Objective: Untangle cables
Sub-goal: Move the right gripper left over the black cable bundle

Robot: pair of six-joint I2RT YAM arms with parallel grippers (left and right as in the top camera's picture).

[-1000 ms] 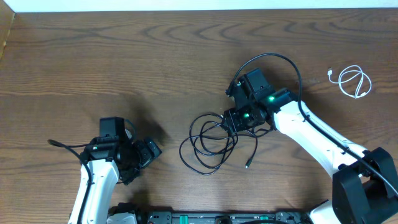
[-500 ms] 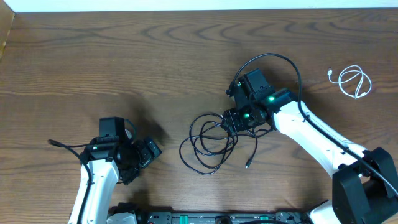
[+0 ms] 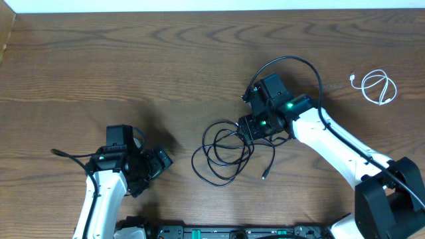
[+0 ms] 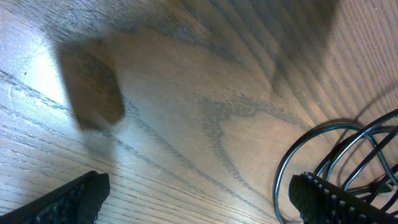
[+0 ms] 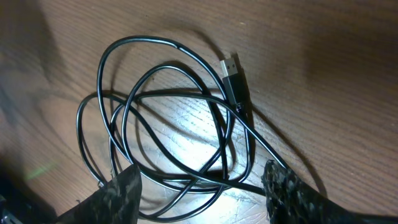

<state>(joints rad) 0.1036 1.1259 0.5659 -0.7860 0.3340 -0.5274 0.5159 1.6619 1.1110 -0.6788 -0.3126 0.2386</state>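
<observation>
Jaws apart, the right gripper (image 5: 199, 186) straddled the black cables (image 5: 234, 84), likely seeking one loop; left of them, the left gripper (image 4: 199, 199) gaped empty.

Black cables (image 3: 222, 154) and a white cable (image 3: 377, 87) on a brown counter (image 3: 133, 60).
The counter shows wavy, darker wood grain. One black cable's plug (image 5: 231, 65) is silver-tipped. The left arm (image 3: 99, 198) and right arm (image 3: 332, 143) are white with black joints; green lights (image 3: 289, 105) glow on the right arm.
</observation>
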